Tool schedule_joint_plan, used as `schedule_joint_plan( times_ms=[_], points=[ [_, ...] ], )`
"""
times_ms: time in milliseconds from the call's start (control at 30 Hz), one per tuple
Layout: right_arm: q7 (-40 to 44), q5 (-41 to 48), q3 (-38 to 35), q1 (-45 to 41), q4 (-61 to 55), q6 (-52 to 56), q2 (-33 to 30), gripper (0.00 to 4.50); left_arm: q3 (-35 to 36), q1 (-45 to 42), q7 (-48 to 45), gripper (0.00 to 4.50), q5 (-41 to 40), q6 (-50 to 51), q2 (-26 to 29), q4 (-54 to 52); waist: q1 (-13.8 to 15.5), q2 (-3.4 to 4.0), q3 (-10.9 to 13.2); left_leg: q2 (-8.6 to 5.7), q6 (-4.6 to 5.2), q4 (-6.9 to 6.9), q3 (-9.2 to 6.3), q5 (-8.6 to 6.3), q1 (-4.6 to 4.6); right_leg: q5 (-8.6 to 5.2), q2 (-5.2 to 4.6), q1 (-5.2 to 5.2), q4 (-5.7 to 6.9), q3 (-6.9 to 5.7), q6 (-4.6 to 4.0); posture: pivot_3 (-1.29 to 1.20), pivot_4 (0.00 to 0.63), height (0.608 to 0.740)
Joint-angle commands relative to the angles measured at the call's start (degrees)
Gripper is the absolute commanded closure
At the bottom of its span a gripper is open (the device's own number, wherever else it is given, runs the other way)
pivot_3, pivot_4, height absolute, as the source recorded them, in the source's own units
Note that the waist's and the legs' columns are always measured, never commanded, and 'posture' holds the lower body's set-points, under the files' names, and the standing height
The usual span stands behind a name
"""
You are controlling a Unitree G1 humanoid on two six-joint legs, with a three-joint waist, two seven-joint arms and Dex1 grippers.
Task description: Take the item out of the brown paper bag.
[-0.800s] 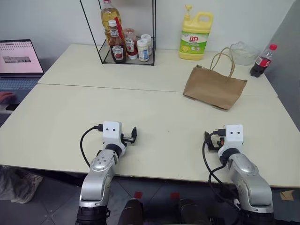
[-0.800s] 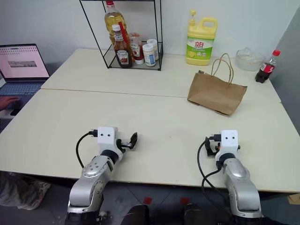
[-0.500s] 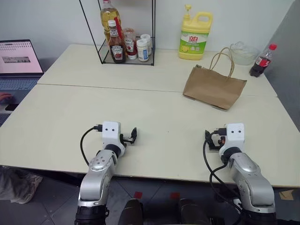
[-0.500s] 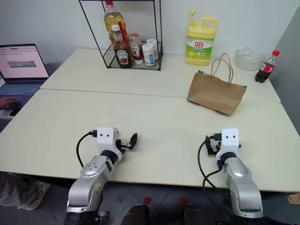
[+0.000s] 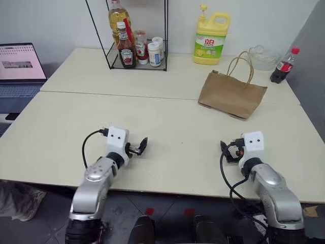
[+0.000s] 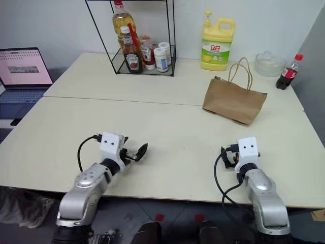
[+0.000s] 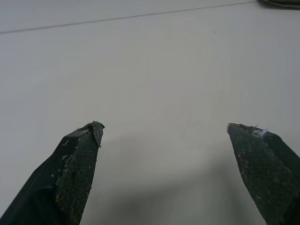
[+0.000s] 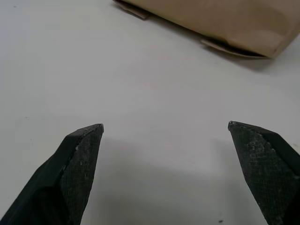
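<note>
The brown paper bag [image 5: 231,94] lies on its side at the back right of the cream table [image 5: 167,117], its loop handles [image 5: 242,63] standing up. The item is hidden. My left gripper [image 5: 140,147] hovers low over the near left of the table, open and empty, far from the bag. Near the front right, my right gripper [image 5: 225,151] is also open and empty, with the bag well ahead of it. The right wrist view shows its fingertips [image 8: 82,140] wide apart and the bag's bottom edge [image 8: 211,18] beyond them. The left wrist view shows my left gripper [image 7: 164,129] over bare table.
A black wire rack [image 5: 166,35] with a ketchup bottle [image 5: 126,51] and jars stands at the back left. A yellow detergent jug [image 5: 210,39], a clear bowl [image 5: 263,57] and a cola bottle [image 5: 283,66] stand behind the bag. An open laptop [image 5: 18,63] sits far left.
My left elbow has swung out to the left while its gripper stays nearly in place. A person's hand by the laptop has gone from view. The right arm has begun to move slightly.
</note>
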Motion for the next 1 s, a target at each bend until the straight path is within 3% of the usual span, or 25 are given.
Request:
schedule_joint_plan(
  times_ms=[33,233,433,567,700,1000],
  points=[
    [5.4,3.2,-2.6,-2.0,-3.5,0.2,-4.4,0.02,1.7,-3.2,-6.9,0.00,-4.2,0.0,4.2,-1.6,0.0,0.00,0.0,0.00,0.00,0.00,0.00,0.00,-0.01,0.00,0.00,0.00,-0.01,0.00,0.00,0.00,0.150,0.740],
    [13.5,8.6,-7.6,-4.5,-3.0,1.8,-13.4,0.02,1.9,-9.3,-19.6,0.00,-11.5,2.9,12.7,-0.1,0.0,-0.03,0.1,0.00,0.01,-0.03,0.00,0.00,-0.02,0.00,0.00,0.02,-0.11,-0.01,0.00,0.00,0.150,0.740],
    [17.6,10.5,-10.5,-14.0,5.6,0.1,-20.4,0.02,1.0,-19.1,-27.7,0.00,-16.3,5.9,17.2,3.6,0.0,-0.05,0.2,0.01,0.01,-0.01,0.01,0.00,-0.01,0.00,0.01,0.02,-0.09,-0.01,0.00,0.00,0.150,0.740],
    [19.3,8.6,-9.3,-22.4,16.0,-4.1,-23.3,0.02,0.0,-26.1,-30.3,0.00,-17.3,6.7,17.1,7.0,-0.1,-0.08,0.3,0.00,0.02,-0.01,0.02,0.00,-0.03,0.01,0.01,0.01,-0.10,-0.01,0.00,0.00,0.150,0.740],
    [20.9,4.7,-5.9,-36.3,35.1,-12.7,-24.3,0.02,-1.1,-32.6,-31.7,0.00,-17.2,5.4,15.4,10.9,-0.3,-0.07,0.5,0.00,0.02,0.00,0.06,0.01,-0.05,0.02,0.00,-0.01,-0.14,0.01,0.00,0.00,0.150,0.740],
    [26.4,0.1,-1.3,-57.7,69.3,-30.9,-19.7,0.02,-2.7,-35.3,-33.1,0.00,-16.7,4.5,14.1,12.0,-1.4,-0.10,1.0,0.01,-0.02,-0.03,0.12,0.02,-0.13,0.02,-0.04,-0.07,-0.20,0.01,-0.02,0.00,0.150,0.740]
  ],
)
